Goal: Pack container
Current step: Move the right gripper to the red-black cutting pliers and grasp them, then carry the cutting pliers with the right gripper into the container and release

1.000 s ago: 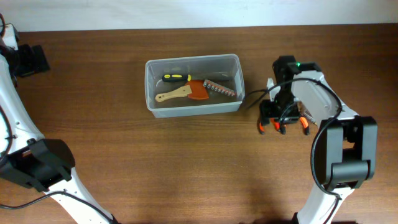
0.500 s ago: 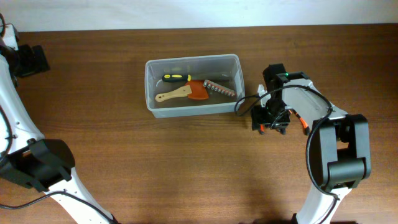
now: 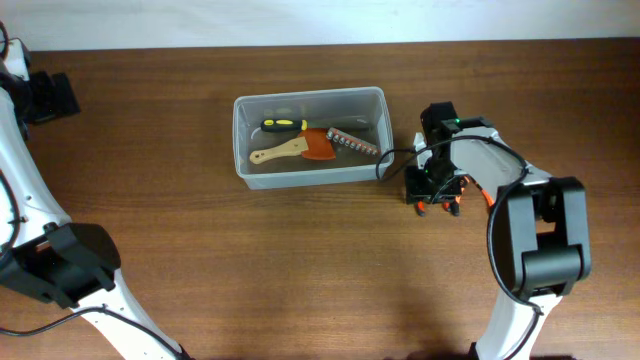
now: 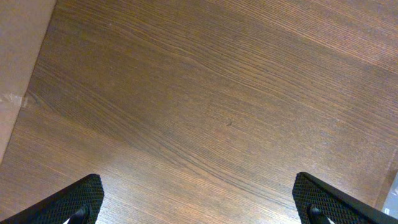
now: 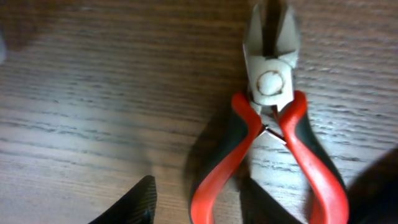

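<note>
The container (image 3: 240, 140), a clear plastic tub, stands at the middle of the table. It holds a yellow-and-black screwdriver (image 3: 284, 125), a wooden-handled scraper with an orange blade (image 3: 300, 149) and a strip of bits (image 3: 354, 142). Red-and-black pliers (image 5: 273, 118) lie on the table to the right of the tub, jaws pointing away. My right gripper (image 5: 249, 205) is open and straddles one of their handles; overhead it sits over them (image 3: 436, 192). My left gripper (image 4: 199, 205) is open and empty over bare wood at the far left (image 3: 48, 96).
The right arm's black cable (image 3: 395, 158) loops close to the tub's right end. In the left wrist view the table's edge (image 4: 25, 93) runs along the left side.
My right gripper has moved left, closer to the tub, and now sits over the pliers. The left arm and the tub's contents have not moved.
</note>
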